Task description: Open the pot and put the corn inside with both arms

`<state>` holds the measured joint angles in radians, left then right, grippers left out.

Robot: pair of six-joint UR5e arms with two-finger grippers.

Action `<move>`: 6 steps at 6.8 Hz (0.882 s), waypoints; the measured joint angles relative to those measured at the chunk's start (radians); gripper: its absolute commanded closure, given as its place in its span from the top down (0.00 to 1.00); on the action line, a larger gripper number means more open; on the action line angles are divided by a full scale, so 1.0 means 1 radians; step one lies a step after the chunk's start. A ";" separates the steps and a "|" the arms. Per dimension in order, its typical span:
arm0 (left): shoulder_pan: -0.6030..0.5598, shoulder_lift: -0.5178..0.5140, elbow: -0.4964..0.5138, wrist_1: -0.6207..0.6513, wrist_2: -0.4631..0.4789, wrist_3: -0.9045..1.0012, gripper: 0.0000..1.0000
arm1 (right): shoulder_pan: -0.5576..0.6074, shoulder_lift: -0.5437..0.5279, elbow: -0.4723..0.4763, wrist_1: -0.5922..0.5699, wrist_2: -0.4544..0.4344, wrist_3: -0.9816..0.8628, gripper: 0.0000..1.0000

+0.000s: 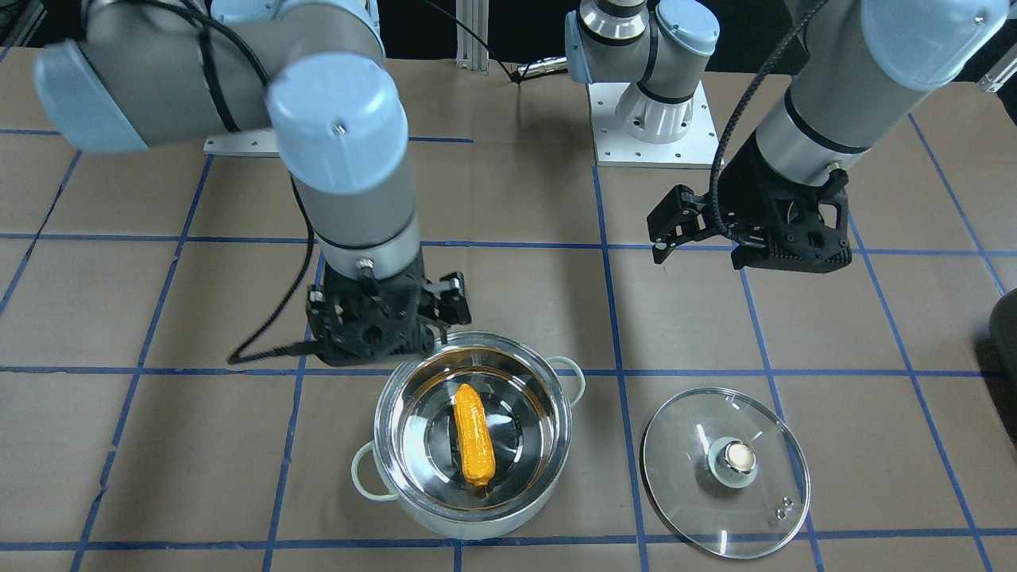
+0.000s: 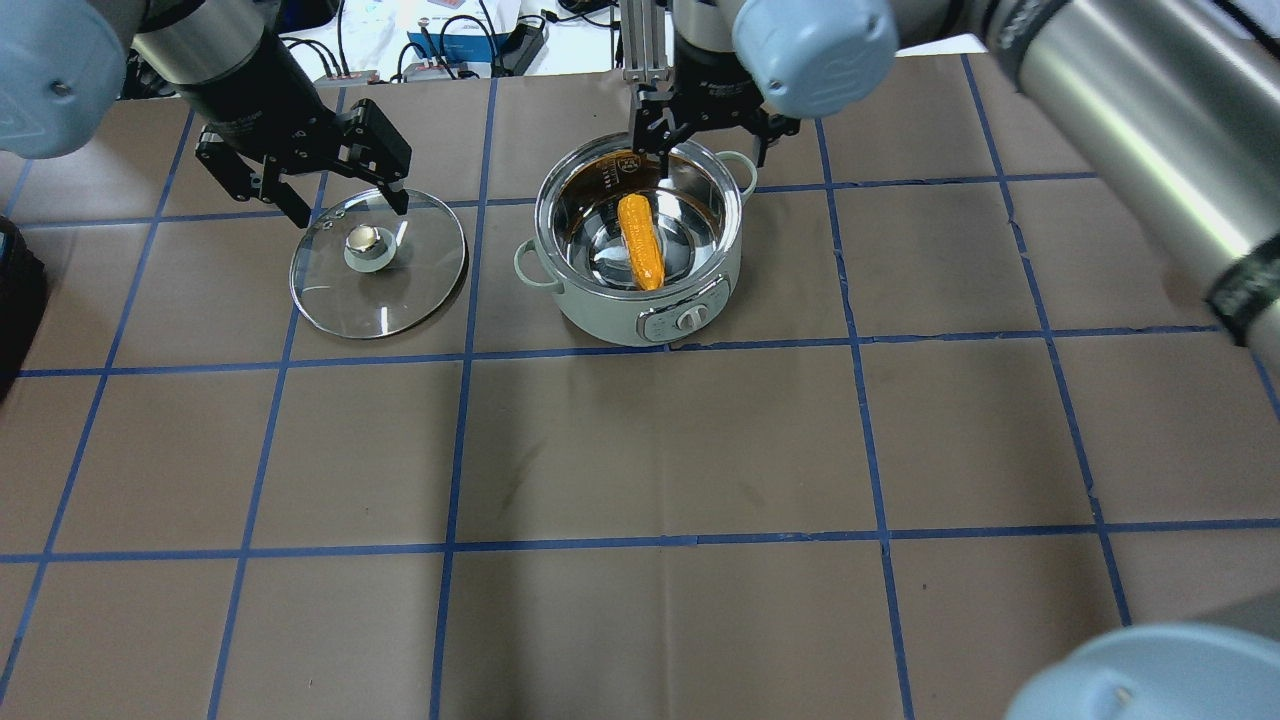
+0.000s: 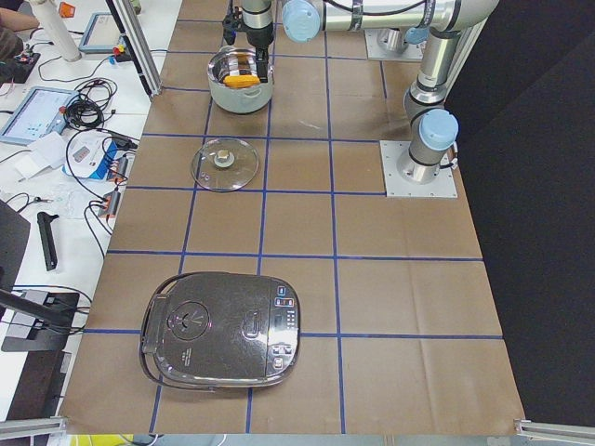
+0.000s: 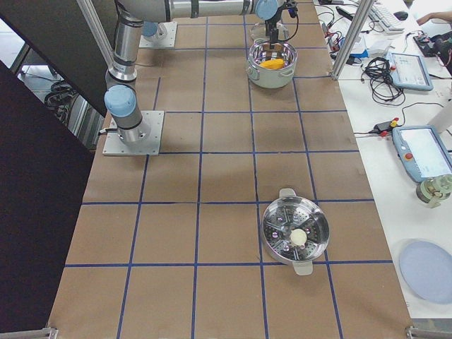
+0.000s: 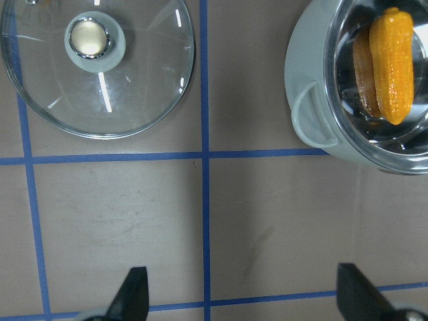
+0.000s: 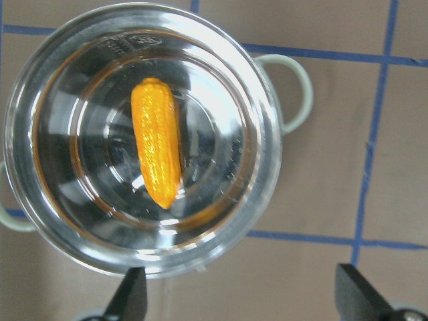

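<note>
Overhead exterior view: the pot (image 2: 640,308) stands uncovered on the table (image 2: 640,450), and the corn (image 2: 640,243) lies flat on its shiny bottom, clear of the wall all round. The right claw (image 2: 703,140) hangs over the pot's robot-side rim with its two fingers spread wide and nothing between them. The corn is below it, a little farther from the robot than its fingertips, and apart from both. In the right wrist-mounted view the cob lies lengthwise ahead of the spread fingertips, nearer the line of the left-hand one than the other.

The lid (image 2: 420,270) rests flat on the table beside the pot, apart from it, with its knob (image 2: 363,239) upward. The left claw (image 2: 350,205) is also spread wide and holds nothing. It hovers over the lid's robot-side edge, and the knob sits between the lines of its two fingers, a little farther from the robot. The front-facing view shows this claw raised clear of the glass.
</note>
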<state>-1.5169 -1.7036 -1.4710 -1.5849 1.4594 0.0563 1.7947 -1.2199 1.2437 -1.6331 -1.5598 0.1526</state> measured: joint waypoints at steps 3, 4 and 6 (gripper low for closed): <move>-0.039 0.018 -0.012 0.001 0.004 -0.034 1.00 | -0.134 -0.242 0.135 0.181 -0.009 -0.042 0.93; -0.042 0.039 -0.023 -0.005 0.006 -0.036 1.00 | -0.144 -0.304 0.222 0.136 -0.023 -0.048 0.96; -0.042 0.083 -0.075 -0.001 0.005 -0.040 1.00 | -0.149 -0.356 0.301 0.079 -0.035 -0.059 1.00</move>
<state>-1.5588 -1.6201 -1.5457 -1.5858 1.4649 0.0164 1.6456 -1.5759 1.5448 -1.5540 -1.5945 0.0939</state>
